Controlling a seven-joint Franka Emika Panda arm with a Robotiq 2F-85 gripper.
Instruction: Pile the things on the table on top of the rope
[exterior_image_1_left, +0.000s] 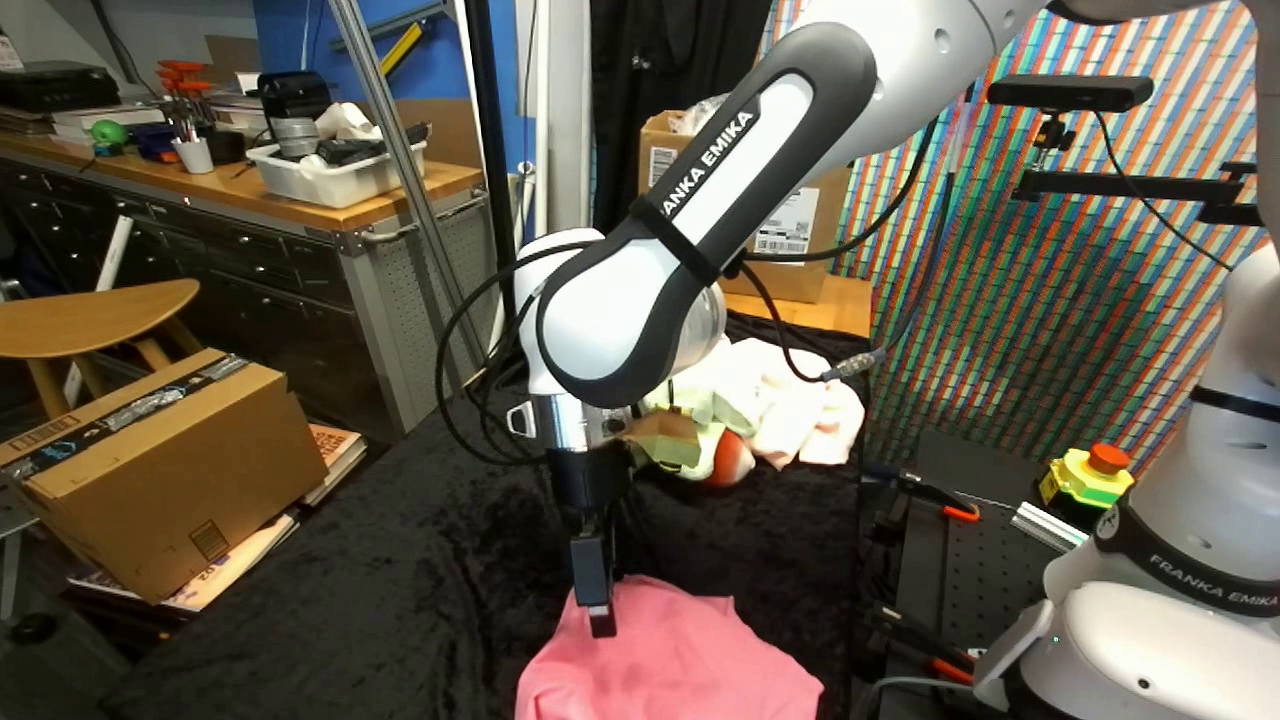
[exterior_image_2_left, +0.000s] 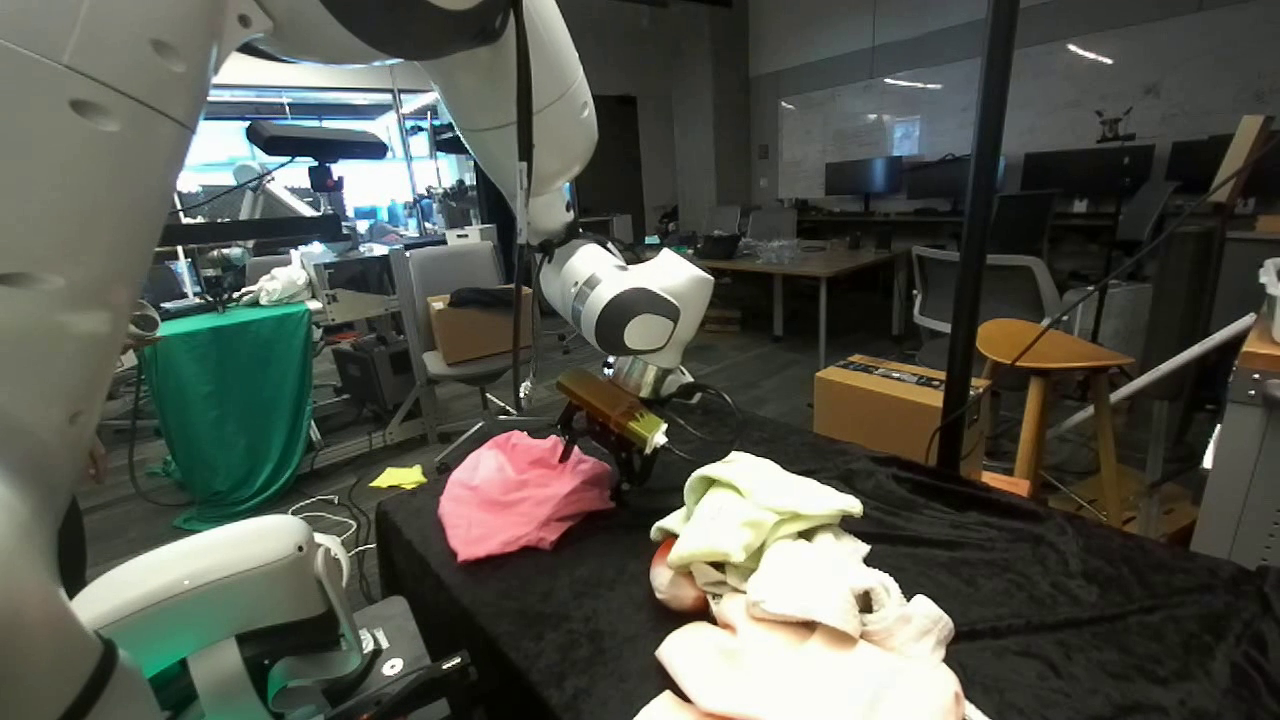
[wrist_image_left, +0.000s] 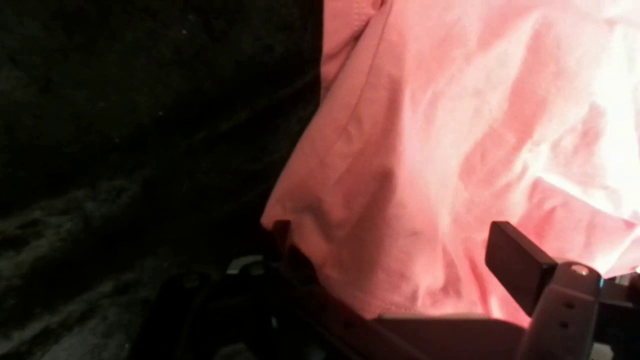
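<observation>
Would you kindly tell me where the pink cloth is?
In an exterior view, the pink cloth lies on the black-covered table, left of the pale green cloth, by the open claw.

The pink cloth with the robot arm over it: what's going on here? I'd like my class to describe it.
A robot arm has its hand open at the edge of the pink cloth on the black-covered table; nothing is gripped, though contact is hard to judge. A pale green cloth, a white cloth and a peach cloth lie bunched together, apart from it, beside a round reddish object. The pink cloth is probably next to be piled. I cannot make out the rope.
</observation>
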